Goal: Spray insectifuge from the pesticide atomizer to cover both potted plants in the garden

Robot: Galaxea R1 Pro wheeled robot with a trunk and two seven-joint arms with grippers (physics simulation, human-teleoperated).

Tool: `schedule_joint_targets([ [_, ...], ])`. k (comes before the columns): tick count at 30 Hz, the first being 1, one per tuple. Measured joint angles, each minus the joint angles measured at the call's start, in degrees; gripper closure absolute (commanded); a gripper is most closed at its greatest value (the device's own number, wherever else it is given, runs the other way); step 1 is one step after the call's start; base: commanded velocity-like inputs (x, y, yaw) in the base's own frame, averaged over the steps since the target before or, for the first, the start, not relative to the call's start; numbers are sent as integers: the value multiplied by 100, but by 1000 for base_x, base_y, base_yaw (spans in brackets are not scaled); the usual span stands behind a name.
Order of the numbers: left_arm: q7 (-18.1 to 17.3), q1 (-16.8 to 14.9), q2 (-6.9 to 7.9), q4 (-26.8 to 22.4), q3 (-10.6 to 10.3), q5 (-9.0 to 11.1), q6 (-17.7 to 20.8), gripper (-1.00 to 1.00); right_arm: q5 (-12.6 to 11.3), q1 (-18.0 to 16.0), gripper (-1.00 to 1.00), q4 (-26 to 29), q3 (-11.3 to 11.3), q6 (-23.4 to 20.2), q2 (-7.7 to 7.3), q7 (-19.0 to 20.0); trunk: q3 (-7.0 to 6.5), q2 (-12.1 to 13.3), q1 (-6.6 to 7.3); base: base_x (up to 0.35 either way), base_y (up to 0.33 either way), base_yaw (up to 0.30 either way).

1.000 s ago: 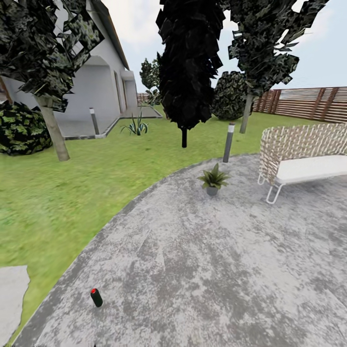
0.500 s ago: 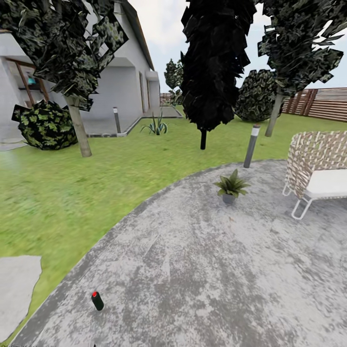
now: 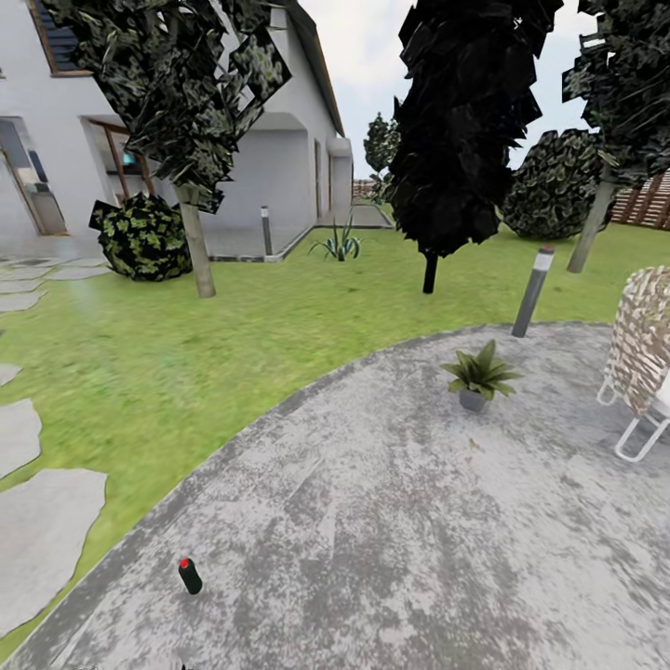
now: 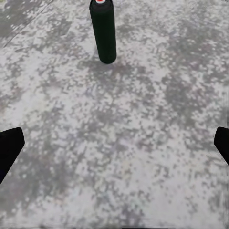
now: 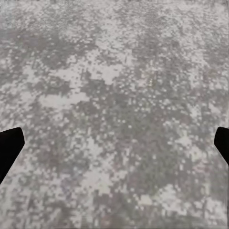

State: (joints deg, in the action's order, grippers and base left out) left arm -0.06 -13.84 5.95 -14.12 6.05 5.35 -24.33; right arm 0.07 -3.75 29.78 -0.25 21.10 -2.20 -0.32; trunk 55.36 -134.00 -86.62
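Panning left since the earlier frames has slid the whole scene rightward, while the atomizer [image 3: 189,576] stands upright on the patio [image 3: 391,521] just ahead of the wide-open left end effector [image 4: 114,143], its nearer one, the right [image 5: 114,143] equally open over bare stone.

I'm looking out over a home garden: a green lawn [image 3: 186,372] is wrapping around a round grey stone patio [image 3: 391,521], with stepping stones [image 3: 37,530] leading off. A white house [image 3: 279,177] is standing behind dark trees [image 3: 465,121], a bollard lamp [image 3: 531,291] is edging the patio, and a wicker seat [image 3: 644,344] is sitting beside a slatted fence [image 3: 651,200].
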Motion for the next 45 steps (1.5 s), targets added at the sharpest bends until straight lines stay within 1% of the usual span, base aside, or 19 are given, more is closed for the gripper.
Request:
schedule_joint_targets([
  [45, 17, 0, -7, 0, 0, 0, 3, -100, 1, -1, -100, 3, 1, 0, 9, 0, 0, 0, 0, 101, -263, 278],
])
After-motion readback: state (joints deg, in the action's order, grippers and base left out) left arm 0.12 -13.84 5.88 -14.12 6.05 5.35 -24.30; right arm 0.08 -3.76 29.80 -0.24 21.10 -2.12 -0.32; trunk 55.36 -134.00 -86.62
